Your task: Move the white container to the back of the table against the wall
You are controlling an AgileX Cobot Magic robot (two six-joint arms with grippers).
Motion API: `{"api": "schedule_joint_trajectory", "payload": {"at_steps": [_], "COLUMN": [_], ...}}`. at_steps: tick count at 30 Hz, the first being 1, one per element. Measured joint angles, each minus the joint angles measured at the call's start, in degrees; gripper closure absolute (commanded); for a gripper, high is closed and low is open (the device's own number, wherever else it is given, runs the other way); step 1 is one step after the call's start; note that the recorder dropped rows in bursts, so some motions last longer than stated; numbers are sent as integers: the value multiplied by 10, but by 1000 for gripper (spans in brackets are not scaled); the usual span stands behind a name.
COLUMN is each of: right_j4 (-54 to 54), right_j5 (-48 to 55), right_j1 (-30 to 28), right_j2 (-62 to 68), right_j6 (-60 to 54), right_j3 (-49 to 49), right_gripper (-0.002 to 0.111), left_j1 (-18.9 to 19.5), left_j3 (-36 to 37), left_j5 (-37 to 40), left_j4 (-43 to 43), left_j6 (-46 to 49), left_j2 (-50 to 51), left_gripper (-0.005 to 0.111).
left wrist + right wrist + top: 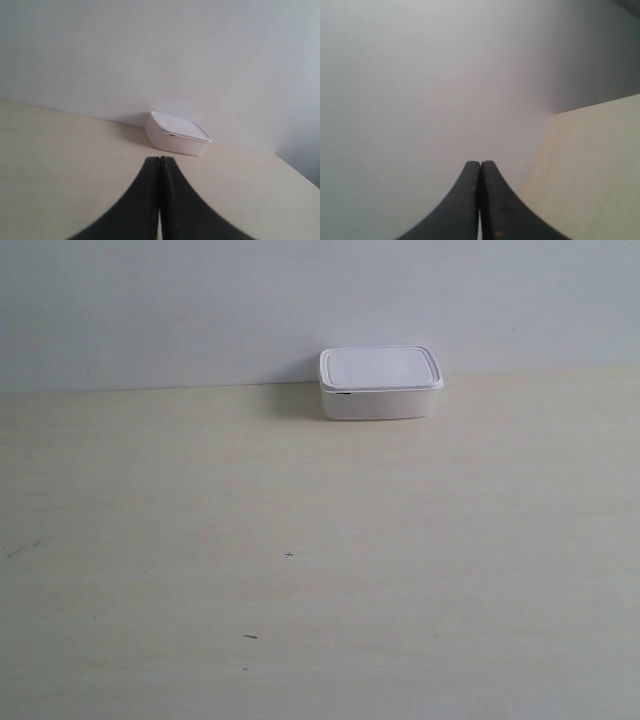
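Sitting lidded, white container (380,385) against wall (200,300)

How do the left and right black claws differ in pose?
The left black claw faces the small white plastic lidded container; the right black claw faces bare pale wall. The cream tabletop spreads under the left one, only beside the right one. Both are shut, empty.

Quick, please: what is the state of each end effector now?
Left end effector: closed, holding nothing; the container sits apart from it.
Right end effector: closed, holding nothing.
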Motion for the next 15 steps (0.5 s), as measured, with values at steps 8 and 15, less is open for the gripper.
{"api": "schedule_joint_trajectory", "payload": {"at_steps": [8, 15], "right_j4": [72, 123], "right_j5": [1, 1], "right_j1": [0, 0], "right_j2": [0, 0], "right_j6": [1, 2], "right_j3": [0, 0], "right_gripper": [108, 108], "left_j1": [0, 0], "left_j3": [0, 0], "left_j5": [-1, 3], "left_j4": [-79, -123], "left_j6": [3, 52], "left_j2": [0, 0], "left_gripper": [107, 107]}}
